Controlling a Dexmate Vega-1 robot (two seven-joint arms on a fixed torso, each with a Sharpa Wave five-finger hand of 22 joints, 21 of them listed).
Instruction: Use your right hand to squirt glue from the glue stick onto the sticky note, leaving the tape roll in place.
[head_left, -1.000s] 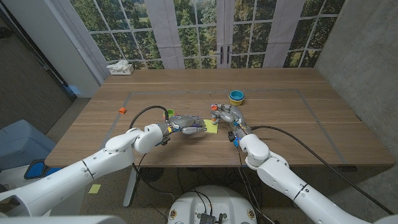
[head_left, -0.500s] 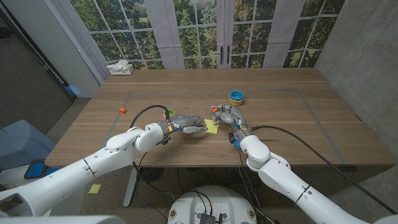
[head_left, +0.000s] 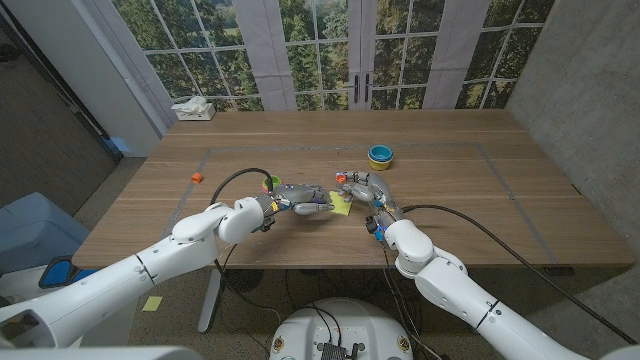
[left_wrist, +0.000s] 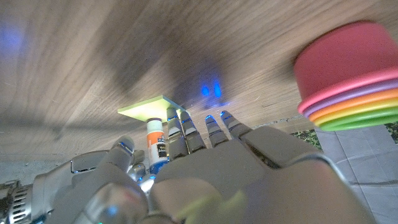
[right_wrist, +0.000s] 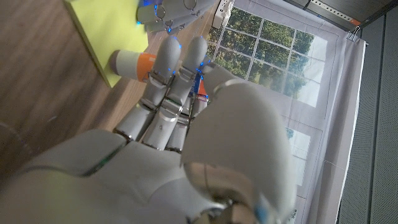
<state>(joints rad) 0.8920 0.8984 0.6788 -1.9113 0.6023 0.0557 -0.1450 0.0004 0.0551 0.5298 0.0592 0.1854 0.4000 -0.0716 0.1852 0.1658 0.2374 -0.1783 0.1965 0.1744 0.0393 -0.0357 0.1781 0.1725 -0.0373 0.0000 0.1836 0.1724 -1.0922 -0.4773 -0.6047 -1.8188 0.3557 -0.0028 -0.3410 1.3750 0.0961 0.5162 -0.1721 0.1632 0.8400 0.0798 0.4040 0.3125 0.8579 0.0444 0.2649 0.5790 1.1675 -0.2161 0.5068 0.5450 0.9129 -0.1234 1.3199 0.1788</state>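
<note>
The fingers (right_wrist: 168, 74) of the right hand (head_left: 368, 187) are being curled around a small white glue stick with an orange band (right_wrist: 132, 64), which is being gripped and held tilted over the table; in the right wrist view the stick's white end is seen lying over the edge of a square yellow-green paper sticky note (right_wrist: 109, 28). Compared with the head view a second ago, the right hand is being seen slightly farther forward and closer to the note, while the left hand (head_left: 300, 199) is being kept where it was. The fingers of the left hand (left_wrist: 193, 127) are being held stretched out and close together, with nothing gripped; their tips are reaching the near edge of the sticky note (head_left: 341, 203), and whether they are pressing on it cannot be told. In the left wrist view the glue stick (left_wrist: 156, 143) is being shown upright just beside those fingertips, touching the note's (left_wrist: 149, 107) edge. The note is lying on the brown wooden table (head_left: 450, 195) between the two hands. A round blue tape roll (head_left: 380, 155) is sitting well beyond the right hand, apart from it. A stack of rainbow-coloured plastic cups (left_wrist: 348, 78) is being shown near the left hand.
</note>
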